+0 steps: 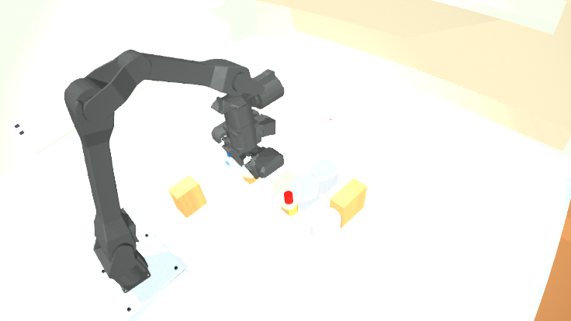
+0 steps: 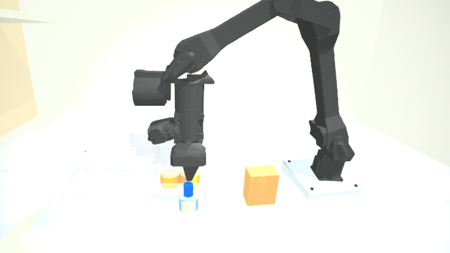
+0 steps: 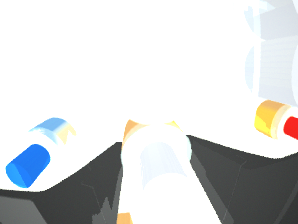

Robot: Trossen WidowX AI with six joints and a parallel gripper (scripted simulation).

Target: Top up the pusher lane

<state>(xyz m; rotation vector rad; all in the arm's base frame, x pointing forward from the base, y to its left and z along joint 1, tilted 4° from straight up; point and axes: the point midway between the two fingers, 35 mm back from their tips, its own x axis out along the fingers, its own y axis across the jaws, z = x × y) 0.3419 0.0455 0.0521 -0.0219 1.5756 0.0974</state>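
My gripper [image 1: 250,170] [image 2: 189,176] [image 3: 153,144] points straight down and is shut on a jar with a pale top and an orange body [image 1: 250,178] [image 2: 195,178] [image 3: 154,160]. It holds the jar low over the table; I cannot tell whether the jar touches it. A blue-capped jar [image 1: 228,160] [image 2: 188,197] [image 3: 28,165] stands close beside the gripper. A red-capped jar with a yellow body [image 1: 288,201] [image 3: 276,121] stands farther right, in front of pale, washed-out shapes [image 1: 306,188]. The lane itself is too faint to make out.
Two wooden blocks stand on the table, one [image 1: 187,195] [image 2: 261,185] near the arm's base, one [image 1: 348,201] right of the pale cylinders [image 1: 323,171]. The arm's base plate [image 1: 161,271] [image 2: 320,187] lies on the white tabletop.
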